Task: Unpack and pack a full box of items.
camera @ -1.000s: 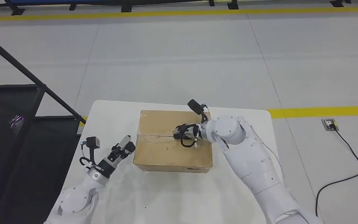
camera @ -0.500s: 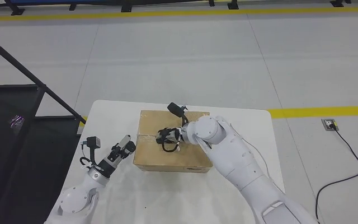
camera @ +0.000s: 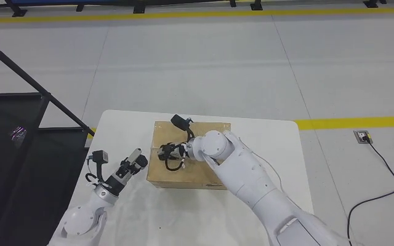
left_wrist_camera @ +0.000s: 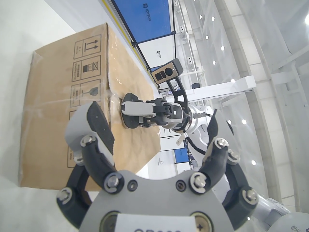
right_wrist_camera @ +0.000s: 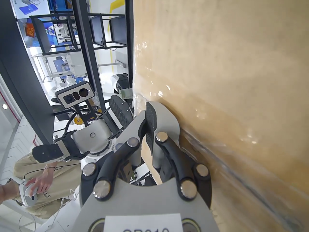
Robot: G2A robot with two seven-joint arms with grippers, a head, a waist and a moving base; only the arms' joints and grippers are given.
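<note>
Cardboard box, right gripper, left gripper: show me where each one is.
cardboard box [camera: 165, 132], top view, bare top face near its corner.
right gripper [left_wrist_camera: 128, 117], left wrist view, between fingertips at the box's taped seam.
left gripper [camera: 139, 160], top view, between fingertips beside the box.

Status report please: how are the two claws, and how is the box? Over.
Left claw open, close beside the box. Right claw shut, tip on the taped top of the box. Box closed, tape on.
</note>
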